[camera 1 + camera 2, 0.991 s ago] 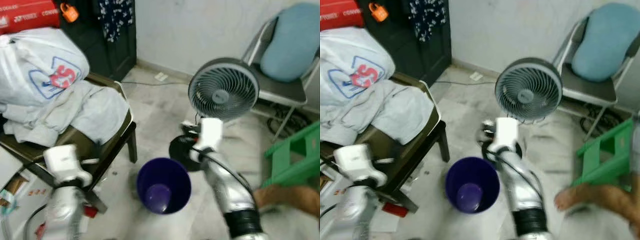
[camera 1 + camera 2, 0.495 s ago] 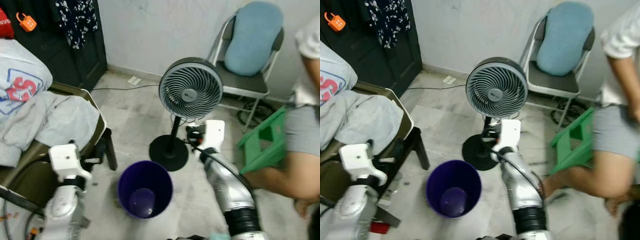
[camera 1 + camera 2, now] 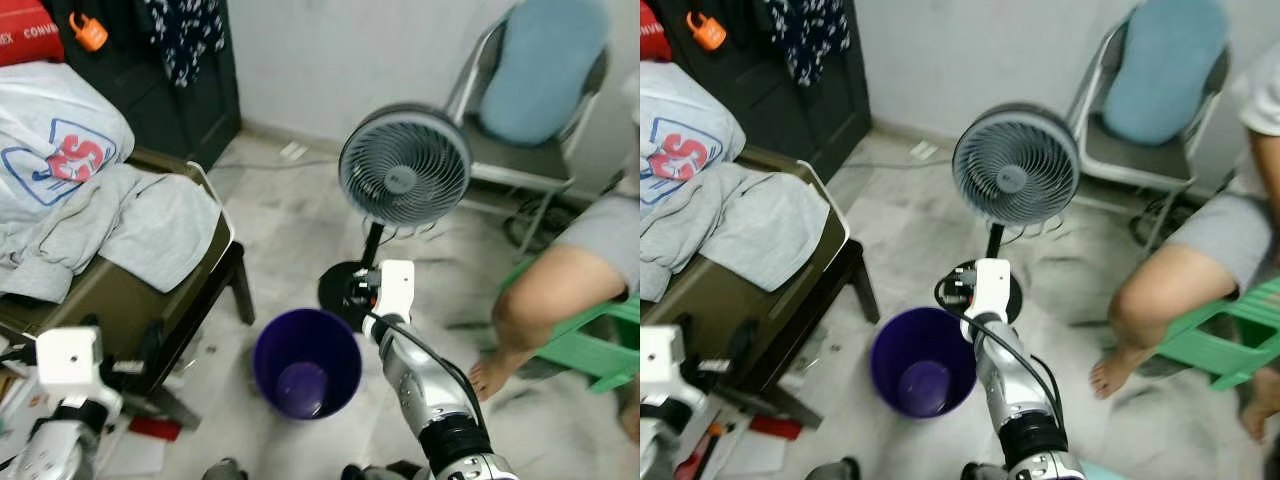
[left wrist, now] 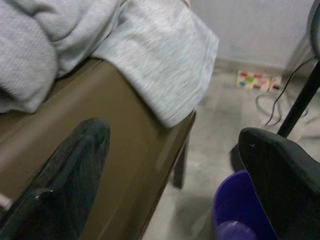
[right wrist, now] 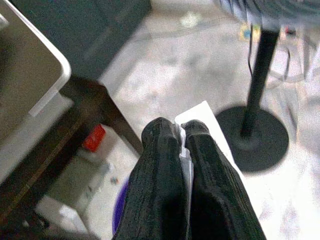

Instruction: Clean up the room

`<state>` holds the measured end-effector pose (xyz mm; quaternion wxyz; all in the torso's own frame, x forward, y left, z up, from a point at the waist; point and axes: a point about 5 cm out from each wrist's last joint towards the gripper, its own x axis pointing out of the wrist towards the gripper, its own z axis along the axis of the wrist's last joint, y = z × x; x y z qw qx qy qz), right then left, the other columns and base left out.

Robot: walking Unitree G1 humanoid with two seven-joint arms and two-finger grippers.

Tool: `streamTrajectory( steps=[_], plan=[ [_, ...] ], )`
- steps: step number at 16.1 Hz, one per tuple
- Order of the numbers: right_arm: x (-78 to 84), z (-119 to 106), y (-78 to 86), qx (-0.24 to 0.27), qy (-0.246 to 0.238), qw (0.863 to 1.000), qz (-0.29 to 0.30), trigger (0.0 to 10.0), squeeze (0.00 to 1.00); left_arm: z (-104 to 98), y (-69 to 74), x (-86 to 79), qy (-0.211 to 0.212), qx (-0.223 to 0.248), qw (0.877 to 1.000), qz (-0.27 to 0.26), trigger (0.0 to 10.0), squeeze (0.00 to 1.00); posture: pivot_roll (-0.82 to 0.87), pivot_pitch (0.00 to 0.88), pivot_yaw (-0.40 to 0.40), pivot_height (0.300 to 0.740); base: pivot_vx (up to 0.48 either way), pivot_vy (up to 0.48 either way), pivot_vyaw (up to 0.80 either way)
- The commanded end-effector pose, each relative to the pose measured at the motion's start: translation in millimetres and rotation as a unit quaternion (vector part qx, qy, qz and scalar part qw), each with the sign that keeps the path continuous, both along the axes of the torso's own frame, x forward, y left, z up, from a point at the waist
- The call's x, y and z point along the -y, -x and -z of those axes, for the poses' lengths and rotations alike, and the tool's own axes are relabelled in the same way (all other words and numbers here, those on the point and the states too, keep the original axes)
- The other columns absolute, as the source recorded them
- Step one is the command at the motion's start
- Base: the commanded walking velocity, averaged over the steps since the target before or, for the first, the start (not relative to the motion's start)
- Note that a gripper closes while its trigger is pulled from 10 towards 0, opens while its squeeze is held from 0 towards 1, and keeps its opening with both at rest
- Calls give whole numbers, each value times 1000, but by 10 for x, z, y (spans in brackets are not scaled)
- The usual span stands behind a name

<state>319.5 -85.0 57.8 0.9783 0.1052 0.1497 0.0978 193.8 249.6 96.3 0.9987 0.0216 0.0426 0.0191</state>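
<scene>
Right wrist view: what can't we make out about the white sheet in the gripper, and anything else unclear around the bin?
- Flat white sheet: the right gripper fingers cover most of it; paper or card unclear.
- Purple plastic bin: the pale round patch at its bottom is too blurred to identify.
- Small red object under the brown chair: too blurred to name.

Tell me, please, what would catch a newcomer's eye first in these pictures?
Probably the purple bin, open on the pale floor in the middle, with the right gripper above its rim, shut on a white paper. Just behind stands a grey fan on a black pole. To the left, a brown chair is heaped with grey clothes, and a person's bare leg shows at the right.
</scene>
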Motion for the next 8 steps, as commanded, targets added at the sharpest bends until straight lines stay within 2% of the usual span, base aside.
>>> streamTrajectory(
  steps=[1,3,4,6,8],
  plan=[
    [55,49,-11,-11,5,1000,24,10000,0,-40,30,-27,-5,-4,1000,8,10000,0,180,268,-15,740,0,0,0],
    [103,87,-32,-17,10,999,42,10000,0,-98,48,6,-15,-3,999,40,10000,0,201,290,2,740,0,0,0],
    [101,115,-37,-21,11,999,46,10000,0,-131,82,24,-6,-6,998,62,10000,0,205,306,17,740,0,0,0],
    [81,162,-48,-33,19,998,49,10000,0,-169,135,178,9,-22,990,137,10000,0,211,324,34,740,0,0,0],
    [41,246,-32,-60,29,997,50,10000,0,-208,142,288,-2,-27,983,181,10000,0,229,336,52,740,0,0,0]
  ],
)
